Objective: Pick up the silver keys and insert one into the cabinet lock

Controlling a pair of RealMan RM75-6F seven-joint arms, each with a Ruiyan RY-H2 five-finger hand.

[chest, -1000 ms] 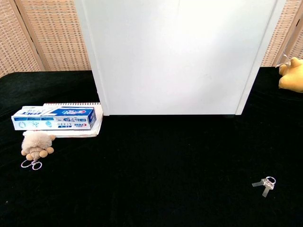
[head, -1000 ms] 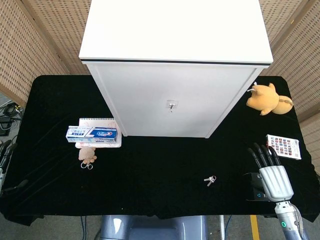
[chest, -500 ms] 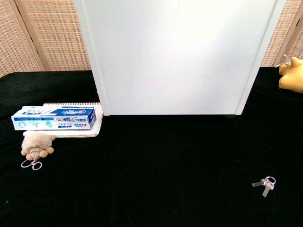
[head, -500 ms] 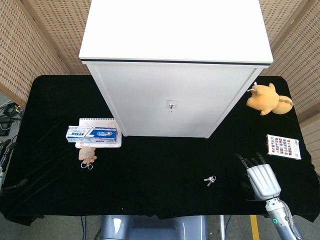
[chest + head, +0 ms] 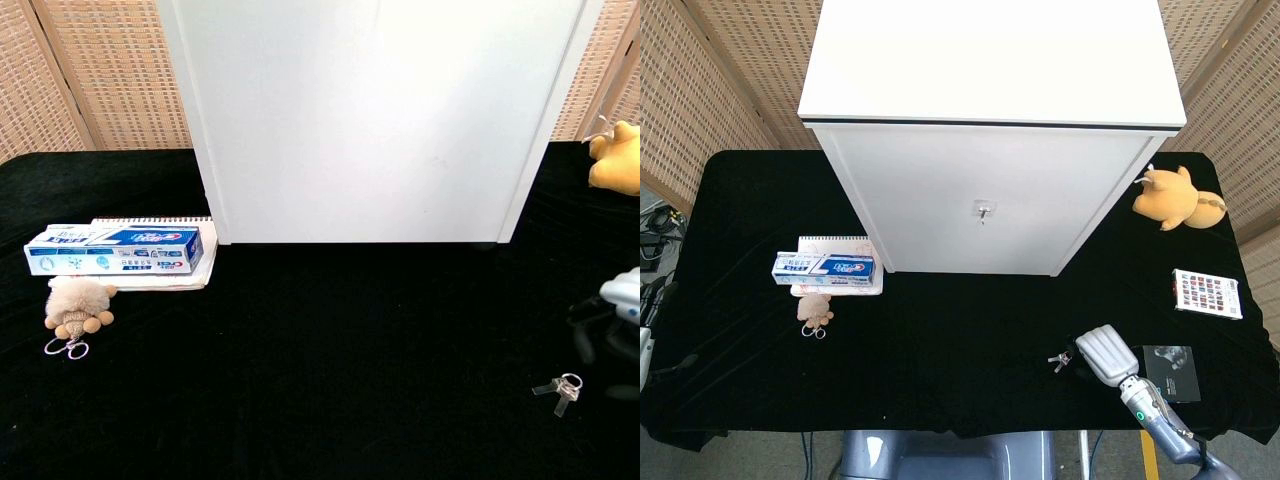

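Note:
The silver keys lie on the black cloth in front of the white cabinet, to the right of its middle. The lock sits at the centre of the cabinet door. My right hand is down at the table just right of the keys, silver back up, dark fingers spread and pointing down and left toward them, holding nothing. In the chest view the keys lie below and left of the right hand; a small gap shows between them. Only a sliver of my left hand shows at the table's left edge.
A toothpaste box lies on a notebook left of the cabinet, with a small plush keychain in front of it. A yellow plush toy, a colour card and a black packet sit on the right side.
My right hand has moved left from the right table edge to beside the keys and tipped its fingers downward, uncovering the black packet. The keys have not moved.

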